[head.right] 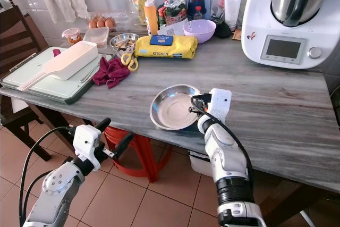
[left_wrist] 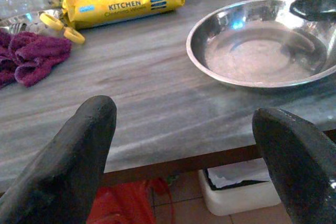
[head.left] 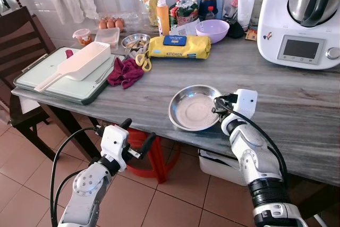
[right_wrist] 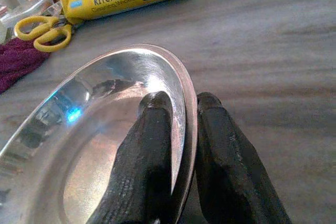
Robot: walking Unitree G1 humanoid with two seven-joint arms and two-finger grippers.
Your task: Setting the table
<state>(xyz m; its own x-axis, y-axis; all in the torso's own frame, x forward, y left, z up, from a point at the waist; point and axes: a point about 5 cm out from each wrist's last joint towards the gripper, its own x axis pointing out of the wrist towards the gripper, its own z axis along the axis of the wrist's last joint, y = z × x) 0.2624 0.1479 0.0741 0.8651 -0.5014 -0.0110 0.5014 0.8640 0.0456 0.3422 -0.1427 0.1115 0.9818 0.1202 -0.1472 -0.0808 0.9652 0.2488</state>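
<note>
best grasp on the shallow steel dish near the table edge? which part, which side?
Take the thin rolled rim of the round shallow steel dish, pinched with one finger inside and one outside. Its walls are low and flared, so only the rim gives purchase. Coming from its right, robot-facing side looks best, where the right gripper already clamps it; the open left gripper is just in front of the grey wooden table.
</note>
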